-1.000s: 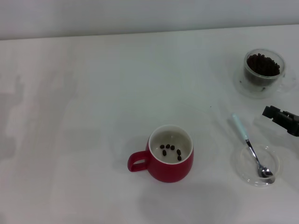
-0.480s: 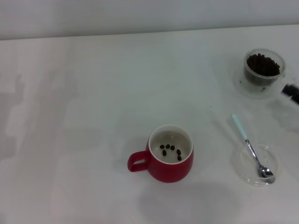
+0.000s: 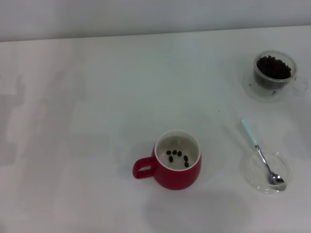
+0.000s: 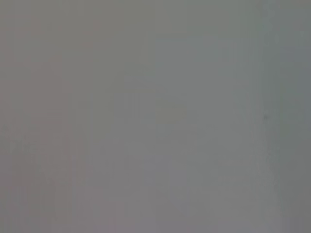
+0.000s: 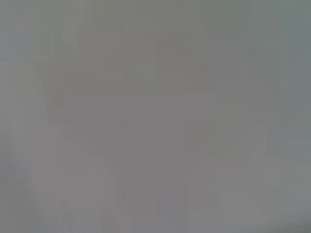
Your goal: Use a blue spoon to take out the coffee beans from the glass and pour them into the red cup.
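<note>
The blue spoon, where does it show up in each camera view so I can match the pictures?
Head view: the blue spoon lies at the right, bowl resting in the shallow clear dish, pale handle pointing toward the glass; the red cup is to its left.
Left wrist view: not in it; only a plain grey surface.
Right wrist view: not in it; also plain grey.
Shared landmark: none; neither wrist view shows anything recognisable.

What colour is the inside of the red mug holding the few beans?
White, with a few dark coffee beans on the bottom of the red cup; the head view shows it best.
</note>
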`<state>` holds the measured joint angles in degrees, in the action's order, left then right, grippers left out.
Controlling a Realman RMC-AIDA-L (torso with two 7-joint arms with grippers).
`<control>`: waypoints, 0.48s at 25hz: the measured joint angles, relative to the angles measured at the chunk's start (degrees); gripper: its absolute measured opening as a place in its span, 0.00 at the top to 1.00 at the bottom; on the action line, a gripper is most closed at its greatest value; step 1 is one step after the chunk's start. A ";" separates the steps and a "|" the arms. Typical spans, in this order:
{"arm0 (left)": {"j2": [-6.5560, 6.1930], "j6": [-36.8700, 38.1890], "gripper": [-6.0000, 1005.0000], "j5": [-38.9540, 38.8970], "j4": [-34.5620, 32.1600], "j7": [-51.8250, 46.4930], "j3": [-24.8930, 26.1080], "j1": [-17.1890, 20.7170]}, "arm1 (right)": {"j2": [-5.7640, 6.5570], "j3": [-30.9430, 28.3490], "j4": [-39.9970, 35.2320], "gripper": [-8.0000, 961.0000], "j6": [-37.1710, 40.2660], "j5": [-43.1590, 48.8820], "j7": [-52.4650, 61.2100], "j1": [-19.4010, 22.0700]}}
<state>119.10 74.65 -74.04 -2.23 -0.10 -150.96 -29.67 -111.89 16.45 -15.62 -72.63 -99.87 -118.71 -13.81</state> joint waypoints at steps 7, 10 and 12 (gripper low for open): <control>0.27 4.38 0.43 -2.70 -2.29 2.55 0.06 1.12 | -2.78 -18.46 4.09 0.73 3.27 -0.01 -20.44 -1.74; 0.31 4.83 0.43 -2.93 -2.85 2.76 0.06 1.44 | -2.80 -21.98 5.70 0.73 3.26 -0.06 -27.92 -2.12; 0.38 5.17 0.43 -2.94 -3.87 2.77 0.02 2.03 | -2.81 -23.21 6.35 0.73 3.26 -0.22 -33.34 -2.35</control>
<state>119.48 79.82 -76.98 -6.10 2.66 -150.94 -27.64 -114.70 -6.76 -9.27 -69.37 -100.09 -152.05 -16.16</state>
